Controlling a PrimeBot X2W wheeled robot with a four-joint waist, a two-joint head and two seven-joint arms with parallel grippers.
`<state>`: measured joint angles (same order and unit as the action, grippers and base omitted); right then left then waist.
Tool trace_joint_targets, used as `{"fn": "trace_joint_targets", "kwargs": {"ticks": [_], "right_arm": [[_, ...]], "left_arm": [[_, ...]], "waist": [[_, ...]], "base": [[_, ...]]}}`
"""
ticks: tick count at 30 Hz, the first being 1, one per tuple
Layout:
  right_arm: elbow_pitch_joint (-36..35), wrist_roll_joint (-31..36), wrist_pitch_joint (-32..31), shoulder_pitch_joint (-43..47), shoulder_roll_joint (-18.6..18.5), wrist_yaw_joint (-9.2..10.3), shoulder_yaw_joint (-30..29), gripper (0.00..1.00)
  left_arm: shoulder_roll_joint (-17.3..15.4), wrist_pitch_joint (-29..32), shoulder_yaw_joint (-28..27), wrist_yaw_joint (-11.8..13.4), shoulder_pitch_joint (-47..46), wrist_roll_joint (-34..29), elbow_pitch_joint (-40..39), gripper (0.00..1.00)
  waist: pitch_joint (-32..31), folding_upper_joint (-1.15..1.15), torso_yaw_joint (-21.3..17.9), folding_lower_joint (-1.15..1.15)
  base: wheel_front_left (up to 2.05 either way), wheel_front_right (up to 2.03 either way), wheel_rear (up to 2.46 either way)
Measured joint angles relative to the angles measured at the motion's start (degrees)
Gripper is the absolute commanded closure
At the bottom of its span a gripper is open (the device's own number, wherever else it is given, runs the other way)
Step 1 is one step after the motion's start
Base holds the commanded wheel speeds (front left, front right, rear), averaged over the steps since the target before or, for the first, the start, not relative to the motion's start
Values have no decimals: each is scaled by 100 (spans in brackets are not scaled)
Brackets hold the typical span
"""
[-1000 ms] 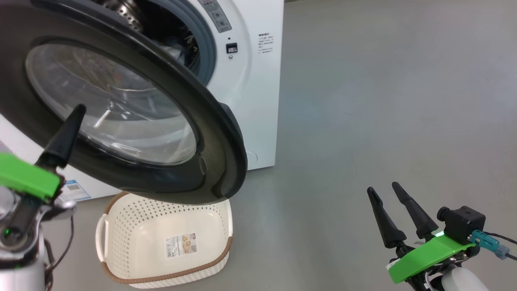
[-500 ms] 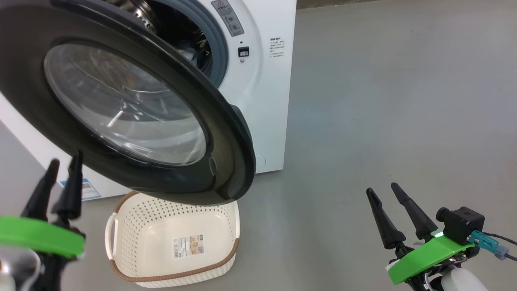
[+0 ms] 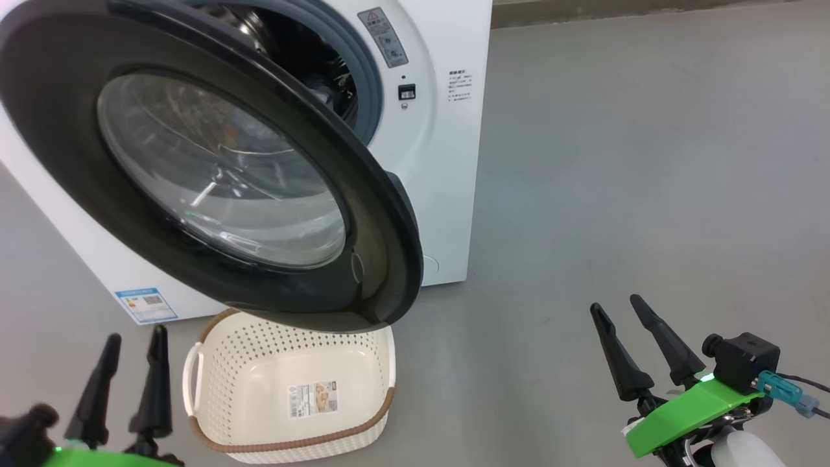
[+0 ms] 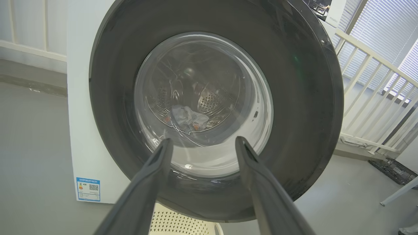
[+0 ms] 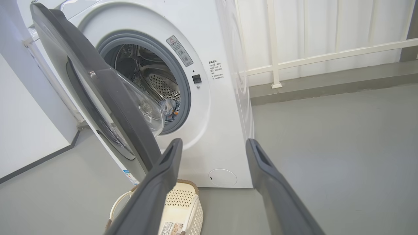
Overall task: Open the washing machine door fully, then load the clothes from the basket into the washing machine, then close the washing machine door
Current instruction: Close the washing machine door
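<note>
The washing machine door (image 3: 220, 175) stands swung out from the washing machine (image 3: 447, 162), partway between shut and wide open. That leaves the drum (image 5: 156, 85) mouth reachable from the right side. The clothes (image 4: 188, 118) lie in a small heap at the bottom of the drum, blue and pale fabric showing through the door glass. The basket (image 3: 279, 340) sits on the floor (image 3: 616, 162) right at the machine's front, its far end tucked beneath the door's lower edge. It holds nothing but its label sticker (image 3: 313, 397). That close spot probably keeps the carry from basket to drum short.

Loading looks finished, so closing the door seems to be what is left. The left gripper (image 3: 136, 334) hovers in front of the door, well above the basket, fingers apart and empty. It points at the door's outer face, a fair position for pushing it shut. The right gripper (image 3: 615, 301) hangs well off to the right over bare floor, fingers spread and empty, likely kept out of the door's swing.
</note>
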<state>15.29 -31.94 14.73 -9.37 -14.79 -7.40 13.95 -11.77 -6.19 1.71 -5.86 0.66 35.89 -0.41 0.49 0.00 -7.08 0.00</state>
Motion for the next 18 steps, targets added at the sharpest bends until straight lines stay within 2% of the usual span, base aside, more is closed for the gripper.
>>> {"fn": "trace_joint_targets", "kwargs": {"ticks": [8, 13, 18], "right_arm": [[-9, 0, 0, 5, 0, 0, -11, 0], [-35, 0, 0, 9, -1, 0, -73, 0], [-44, 1, 0, 9, -2, 0, -119, 0]], "left_arm": [[94, -636, 162, 134, 181, -675, 255, 0], [174, -761, 204, 269, 287, -1080, 359, 0], [328, -811, 140, 274, 287, -1278, 417, 0]], "waist": [[-4, 0, 83, 0], [18, 0, 137, 0], [59, 0, 195, 0]], "base": [[0, 0, 0], [0, 0, 0], [0, 0, 0]]}}
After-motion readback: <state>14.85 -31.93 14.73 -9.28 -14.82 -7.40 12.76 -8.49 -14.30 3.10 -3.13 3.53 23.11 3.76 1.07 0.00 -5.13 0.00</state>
